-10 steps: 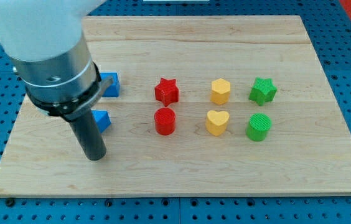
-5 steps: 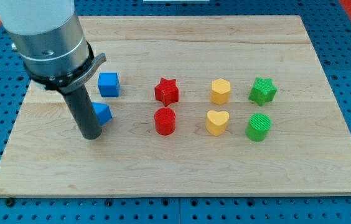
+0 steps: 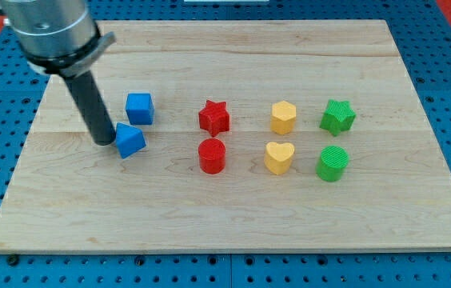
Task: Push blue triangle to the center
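Blue triangle point(image 3: 130, 141) is touched at the right of my tip point(image 3: 102, 141), nothing gripped by the bare rod; push judged begun, rightward shove called for next.

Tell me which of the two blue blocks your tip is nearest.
The blue triangle: my tip sits right at its edge on the view's left, apparently touching. The blue cube lies farther toward the view's top, apart from it.

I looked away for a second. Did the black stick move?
Yes. My tip went toward the view's top and a bit left, judged against the blue cube. It now sits right at the blue triangle's left side.
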`<state>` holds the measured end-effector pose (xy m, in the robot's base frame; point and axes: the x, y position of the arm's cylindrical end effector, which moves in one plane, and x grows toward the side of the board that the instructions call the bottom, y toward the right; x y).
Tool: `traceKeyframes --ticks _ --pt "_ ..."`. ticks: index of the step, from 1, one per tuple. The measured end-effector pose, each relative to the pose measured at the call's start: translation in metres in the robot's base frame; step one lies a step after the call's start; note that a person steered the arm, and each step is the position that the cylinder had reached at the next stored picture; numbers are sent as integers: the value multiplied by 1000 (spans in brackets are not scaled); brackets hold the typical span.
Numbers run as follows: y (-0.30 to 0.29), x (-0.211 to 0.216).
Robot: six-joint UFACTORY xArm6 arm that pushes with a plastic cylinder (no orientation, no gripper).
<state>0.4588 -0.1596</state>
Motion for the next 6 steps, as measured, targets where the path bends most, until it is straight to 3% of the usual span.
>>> traceKeyframes --ticks 6 --pt "98 1"
